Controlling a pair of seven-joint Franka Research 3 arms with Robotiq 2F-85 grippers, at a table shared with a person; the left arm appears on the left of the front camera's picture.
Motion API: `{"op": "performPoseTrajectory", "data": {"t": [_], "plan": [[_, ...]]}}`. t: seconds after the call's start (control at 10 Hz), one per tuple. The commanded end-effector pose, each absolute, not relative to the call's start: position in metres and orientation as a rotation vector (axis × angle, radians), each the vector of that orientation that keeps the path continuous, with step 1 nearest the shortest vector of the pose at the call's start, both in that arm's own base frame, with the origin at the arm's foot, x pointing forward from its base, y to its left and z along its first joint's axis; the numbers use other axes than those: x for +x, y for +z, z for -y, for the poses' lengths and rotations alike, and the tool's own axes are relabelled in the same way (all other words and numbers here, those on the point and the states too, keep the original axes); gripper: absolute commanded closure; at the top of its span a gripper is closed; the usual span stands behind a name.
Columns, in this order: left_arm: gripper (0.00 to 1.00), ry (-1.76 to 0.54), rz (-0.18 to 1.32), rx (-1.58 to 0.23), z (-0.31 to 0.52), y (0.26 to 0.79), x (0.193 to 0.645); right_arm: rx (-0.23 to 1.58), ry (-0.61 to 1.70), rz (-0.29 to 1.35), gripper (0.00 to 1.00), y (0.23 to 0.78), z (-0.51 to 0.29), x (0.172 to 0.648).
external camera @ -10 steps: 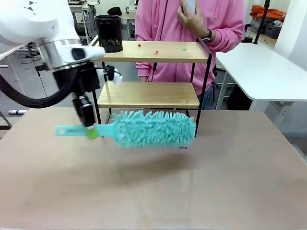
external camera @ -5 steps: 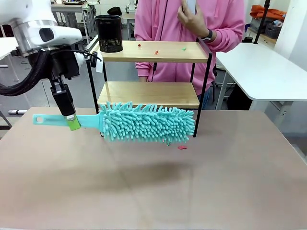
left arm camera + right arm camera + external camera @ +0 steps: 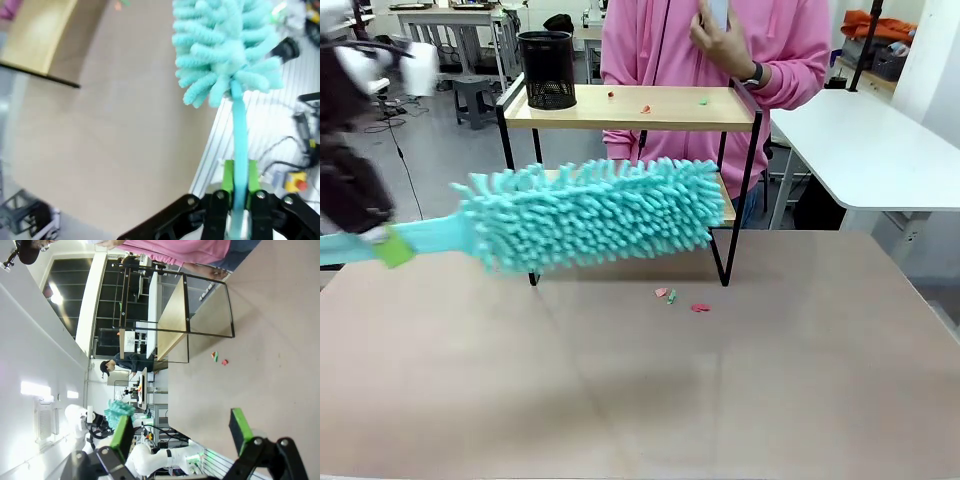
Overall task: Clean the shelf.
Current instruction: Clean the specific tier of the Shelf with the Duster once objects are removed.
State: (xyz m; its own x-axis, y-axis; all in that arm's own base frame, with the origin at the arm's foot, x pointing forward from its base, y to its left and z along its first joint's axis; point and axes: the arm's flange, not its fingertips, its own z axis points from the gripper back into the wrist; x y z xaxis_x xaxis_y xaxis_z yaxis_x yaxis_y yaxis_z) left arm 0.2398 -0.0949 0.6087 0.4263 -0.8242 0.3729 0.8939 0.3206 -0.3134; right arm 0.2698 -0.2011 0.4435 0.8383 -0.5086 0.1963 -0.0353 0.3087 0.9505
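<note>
The shelf (image 3: 640,108) stands at the table's far side, with small red and green scraps (image 3: 646,109) on its top board. A turquoise fluffy duster (image 3: 590,212) hangs tilted in front of the lower board, its head hiding most of that board. My left gripper (image 3: 385,246), blurred at the left edge, is shut on the duster's handle (image 3: 239,150). In the left wrist view the duster head (image 3: 225,45) points away, with a shelf board (image 3: 37,35) at the top left. My right gripper (image 3: 180,432) is open and empty, far from the shelf (image 3: 175,315).
A black mesh cup (image 3: 547,68) stands on the top board's left end. Small scraps (image 3: 667,295) lie on the beige table in front of the shelf. A person in a pink hoodie (image 3: 720,40) stands behind it. A white table (image 3: 880,150) is at the right.
My left arm has swung left and up, lifting the duster from near the table to the lower board's height. Scraps on the table that the head covered now show.
</note>
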Motion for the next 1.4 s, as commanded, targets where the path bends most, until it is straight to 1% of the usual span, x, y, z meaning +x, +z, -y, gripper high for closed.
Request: {"op": "performPoseTrajectory", "data": {"t": [0.0, 0.1, 0.2, 0.3, 0.4, 0.5, 0.6, 0.7, 0.8, 0.9, 1.0, 1.3], "plan": [[0.88, -0.93, 0.271, -0.551, 0.035, 0.597, 0.206, 1.24, -0.316, 0.552, 0.0, 0.445, 0.201, 0.273], [0.88, -0.81, 0.334, -0.631, 0.004, 0.59, 0.201, 1.24, -0.316, 0.552, 0.0, 0.445, 0.201, 0.273], [0.88, -0.662, 0.421, -0.76, -0.028, 0.582, 0.198, 1.24, -0.316, 0.552, 0.0, 0.445, 0.201, 0.273], [0.88, -0.505, 0.545, -0.879, -0.064, 0.57, 0.193, 1.24, -0.316, 0.552, 0.0, 0.445, 0.201, 0.273], [0.88, -0.377, 0.644, -0.951, -0.092, 0.551, 0.193, 1.24, -0.316, 0.552, 0.0, 0.445, 0.201, 0.273], [0.88, -0.407, 0.706, -1.049, -0.114, 0.536, 0.191, 1.24, -0.316, 0.552, 0.0, 0.445, 0.201, 0.273], [0.88, -0.431, 0.766, -1.185, -0.132, 0.52, 0.194, 1.24, -0.316, 0.552, 0.0, 0.445, 0.201, 0.273], [0.88, -0.345, 0.772, -1.239, -0.146, 0.507, 0.204, 1.24, -0.316, 0.552, 0.0, 0.445, 0.201, 0.273], [0.88, -0.205, 0.67, -1.279, -0.147, 0.494, 0.219, 1.24, -0.316, 0.552, 0.0, 0.445, 0.201, 0.273], [0.88, -0.068, 0.444, -1.267, -0.138, 0.49, 0.239, 1.24, -0.316, 0.552, 0.0, 0.445, 0.201, 0.273], [0.88, -0.24, 0.727, -1.225, -0.175, 0.516, 0.204, 1.24, -0.316, 0.552, 0.0, 0.445, 0.201, 0.273], [0.88, -0.24, 0.727, -1.225, -0.175, 0.516, 0.204, 1.24, -0.316, 0.552, 0.0, 0.445, 0.201, 0.273]]}}
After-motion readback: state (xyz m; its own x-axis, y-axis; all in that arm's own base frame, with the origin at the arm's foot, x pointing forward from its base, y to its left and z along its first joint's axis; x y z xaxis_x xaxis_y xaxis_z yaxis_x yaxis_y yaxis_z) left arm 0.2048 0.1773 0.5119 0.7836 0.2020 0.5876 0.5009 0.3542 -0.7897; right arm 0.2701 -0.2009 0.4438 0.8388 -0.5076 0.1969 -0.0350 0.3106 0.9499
